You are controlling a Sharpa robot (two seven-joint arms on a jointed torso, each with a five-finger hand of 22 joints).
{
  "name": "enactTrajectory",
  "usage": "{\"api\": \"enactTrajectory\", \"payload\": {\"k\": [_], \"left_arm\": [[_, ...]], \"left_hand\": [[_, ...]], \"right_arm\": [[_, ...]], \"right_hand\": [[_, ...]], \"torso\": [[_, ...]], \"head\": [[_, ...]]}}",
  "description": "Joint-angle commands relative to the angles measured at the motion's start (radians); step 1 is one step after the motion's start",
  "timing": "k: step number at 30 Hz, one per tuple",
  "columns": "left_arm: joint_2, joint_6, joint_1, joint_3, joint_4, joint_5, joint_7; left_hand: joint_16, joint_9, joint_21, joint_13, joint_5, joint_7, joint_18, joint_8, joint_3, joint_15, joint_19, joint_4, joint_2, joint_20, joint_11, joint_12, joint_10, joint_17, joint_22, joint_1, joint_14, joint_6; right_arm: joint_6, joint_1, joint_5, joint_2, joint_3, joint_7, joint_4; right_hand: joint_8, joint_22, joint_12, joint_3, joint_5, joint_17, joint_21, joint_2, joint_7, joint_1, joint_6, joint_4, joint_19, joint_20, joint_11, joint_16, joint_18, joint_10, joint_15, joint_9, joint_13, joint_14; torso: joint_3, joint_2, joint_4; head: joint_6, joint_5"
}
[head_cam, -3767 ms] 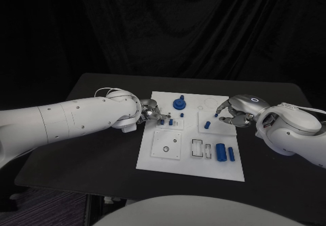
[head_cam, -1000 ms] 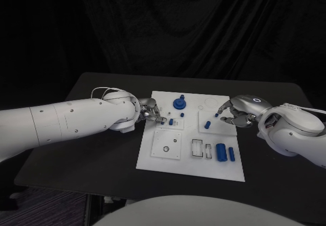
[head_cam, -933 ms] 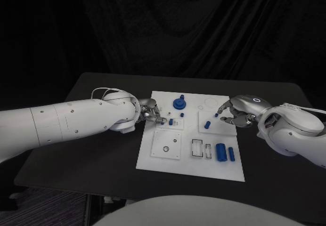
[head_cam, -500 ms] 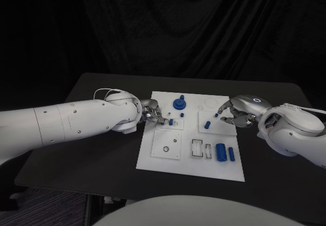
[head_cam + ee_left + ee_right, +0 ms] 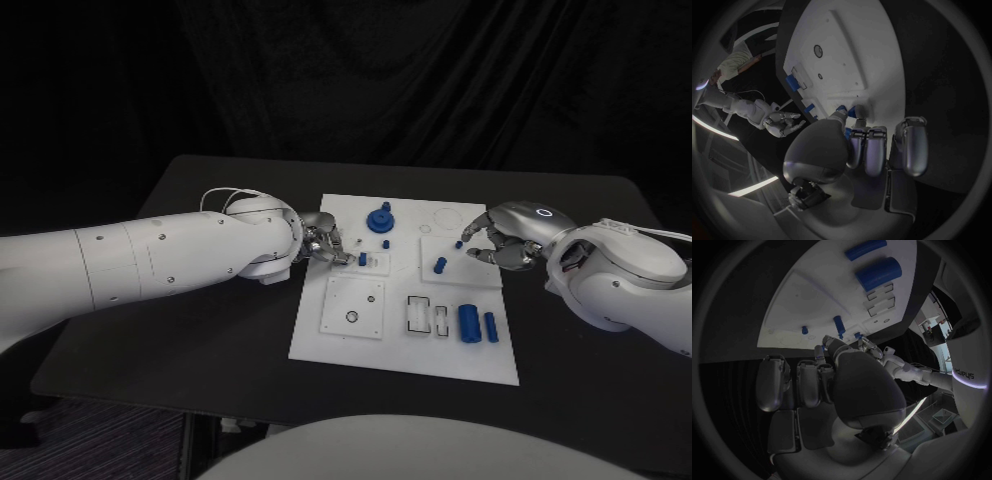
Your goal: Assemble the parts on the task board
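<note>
The white task board (image 5: pixel 408 345) lies mid-table. My left hand (image 5: pixel 323 244) sits at the board's left edge, thumb and a finger pinching a small blue part (image 5: pixel 857 110) over a raised white block; another small blue part (image 5: pixel 364 259) stands beside it. My right hand (image 5: pixel 498 244) hovers at the board's right edge with fingers curled and nothing visibly in them, one fingertip close to a tiny blue stud (image 5: pixel 804 330). A blue peg (image 5: pixel 440 265) stands on the board beside that hand.
A low, round blue piece (image 5: pixel 382 218) with a raised hub sits at the board's far side. Two blue cylinders (image 5: pixel 470 320) lie side by side near the board's front right. A square white plate with a ring hole (image 5: pixel 355 306) sits front left. Black table (image 5: pixel 188 330) surrounds the board.
My left hand has drawn slightly in toward the small blue parts at the board's left edge. The right hand has stayed where it was.
</note>
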Motion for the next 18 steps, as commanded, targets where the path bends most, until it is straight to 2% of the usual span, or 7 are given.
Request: {"api": "enactTrajectory", "payload": {"k": [1, 7, 13, 15, 18], "left_arm": [[0.006, 0.029, -0.003, 0.000, -0.002, 0.001, -0.014], [0.012, 0.036, -0.005, 0.000, -0.009, 0.001, -0.018], [0.015, 0.025, -0.006, 0.000, -0.013, 0.001, -0.004], [0.016, 0.018, -0.007, 0.000, -0.014, 0.001, 0.006], [0.016, 0.009, -0.007, 0.000, -0.014, 0.001, 0.020]], "left_hand": [[0.003, 0.001, -0.002, 0.261, 0.007, -0.004, 0.009, -0.004, 0.009, -0.004, 0.010, 0.000, -0.003, -0.002, -0.005, -0.001, 0.105, 0.263, 0.202, 0.014, 0.104, 0.005], [0.003, 0.003, -0.002, 0.261, 0.018, -0.006, 0.009, -0.006, 0.038, -0.005, 0.010, -0.003, -0.013, -0.003, -0.006, -0.001, 0.105, 0.263, 0.202, 0.029, 0.104, 0.006], [0.003, 0.010, -0.002, 0.261, 0.050, -0.007, 0.009, -0.007, 0.096, -0.006, 0.010, -0.002, -0.032, -0.005, -0.007, -0.001, 0.105, 0.263, 0.202, 0.042, 0.104, 0.008], [0.003, 0.015, -0.002, 0.261, 0.064, -0.007, 0.009, -0.006, 0.134, -0.007, 0.010, -0.002, -0.041, -0.005, -0.008, -0.001, 0.105, 0.263, 0.202, 0.045, 0.104, 0.008], [0.003, 0.023, -0.003, 0.261, 0.064, -0.006, 0.010, -0.003, 0.187, -0.006, 0.010, -0.004, -0.047, -0.007, -0.009, -0.001, 0.105, 0.263, 0.202, 0.049, 0.104, 0.009]], "right_arm": [[-0.003, -0.002, -0.003, 0.000, 0.001, -0.012, 0.000], [-0.001, -0.002, -0.003, 0.002, 0.001, -0.012, 0.000], [-0.001, -0.002, -0.003, 0.002, 0.001, -0.012, 0.000], [0.000, -0.002, -0.003, 0.003, 0.001, -0.013, 0.000], [0.002, -0.002, -0.003, 0.003, 0.001, -0.013, 0.000]], "right_hand": [[-0.003, 0.185, -0.002, 0.001, 0.004, 0.000, -0.005, 0.001, -0.002, -0.011, 0.008, 0.007, 0.004, 0.005, 0.002, -0.002, 0.012, -0.005, 0.008, -0.001, 0.113, 0.050], [-0.003, 0.184, -0.002, 0.002, 0.005, 0.000, -0.005, 0.001, -0.002, -0.011, 0.009, 0.007, 0.004, 0.005, 0.002, -0.002, 0.012, -0.004, 0.008, -0.001, 0.114, 0.050], [-0.003, 0.184, -0.002, 0.002, 0.005, 0.000, -0.005, 0.001, -0.002, -0.011, 0.009, 0.007, 0.004, 0.005, 0.002, -0.002, 0.012, -0.004, 0.008, -0.001, 0.114, 0.050], [-0.002, 0.184, -0.003, 0.003, 0.006, -0.001, -0.005, 0.002, -0.003, -0.010, 0.010, 0.006, 0.004, 0.005, 0.001, -0.003, 0.012, -0.005, 0.007, -0.002, 0.113, 0.050], [-0.002, 0.184, -0.003, 0.003, 0.006, -0.001, -0.005, 0.002, -0.003, -0.010, 0.010, 0.006, 0.004, 0.005, 0.001, -0.003, 0.012, -0.005, 0.007, -0.002, 0.113, 0.050]], "torso": [[-0.0004, 0.000, 0.0003], [-0.0005, 0.000, 0.0003], [-0.0003, 0.001, 0.0009], [-0.0004, 0.001, 0.0008], [-0.0003, 0.001, 0.0002]], "head": [[0.000, 0.001], [0.000, 0.001], [0.000, 0.001], [0.000, 0.000], [0.000, 0.001]]}}
